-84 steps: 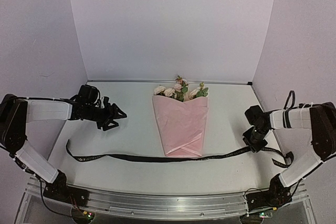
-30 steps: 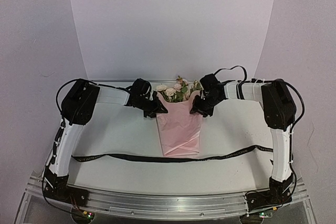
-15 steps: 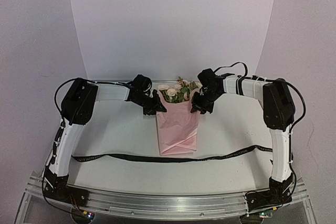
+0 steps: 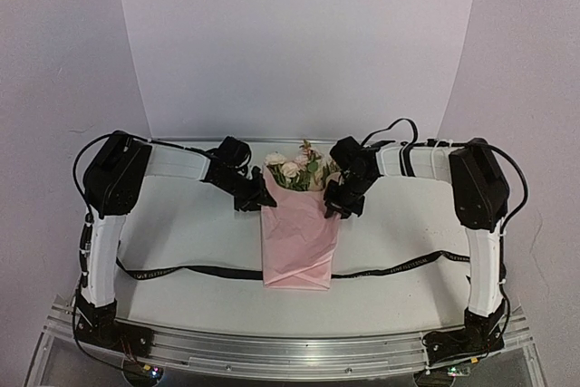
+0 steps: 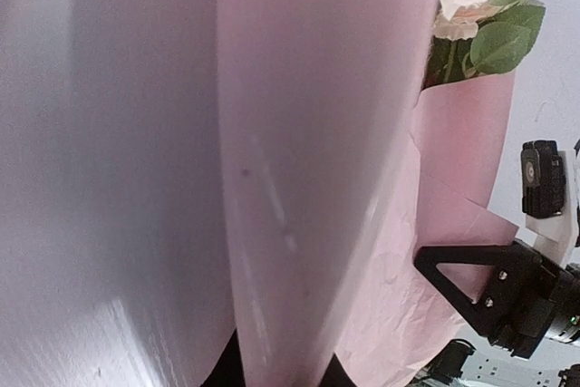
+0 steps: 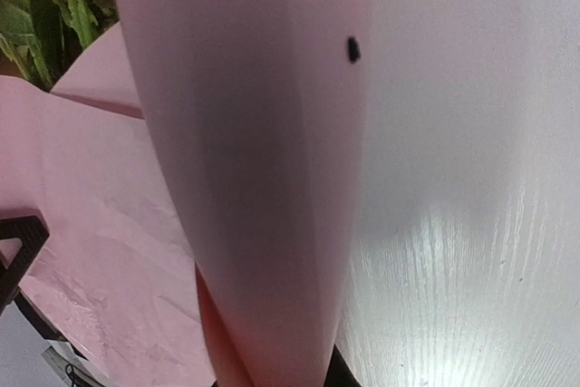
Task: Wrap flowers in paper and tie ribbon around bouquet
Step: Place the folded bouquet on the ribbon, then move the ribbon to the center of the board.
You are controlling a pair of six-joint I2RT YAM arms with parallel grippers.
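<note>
The bouquet lies at the table's middle, a cone of pink paper (image 4: 297, 242) with the flowers (image 4: 297, 169) sticking out of its far end. Its narrow near end rests across the black ribbon (image 4: 181, 271), which runs left to right along the table. My left gripper (image 4: 263, 198) is shut on the cone's upper left corner, and my right gripper (image 4: 333, 206) is shut on the upper right corner. In the left wrist view the paper (image 5: 308, 178) fills the middle of the frame, with blooms (image 5: 476, 6) at top right. In the right wrist view the paper (image 6: 245, 160) rises from the jaws, with leaves (image 6: 54, 6) at top left.
White walls close in the table at the back and both sides. The ribbon's right part (image 4: 399, 266) trails toward the right arm's upright link. The other arm's gripper shows in each wrist view, the right one (image 5: 498, 287) and the left one (image 6: 18, 251).
Both grippers have shut on the cone's top corners and drawn the bouquet toward the near edge. Its narrow end now lies over the ribbon.
</note>
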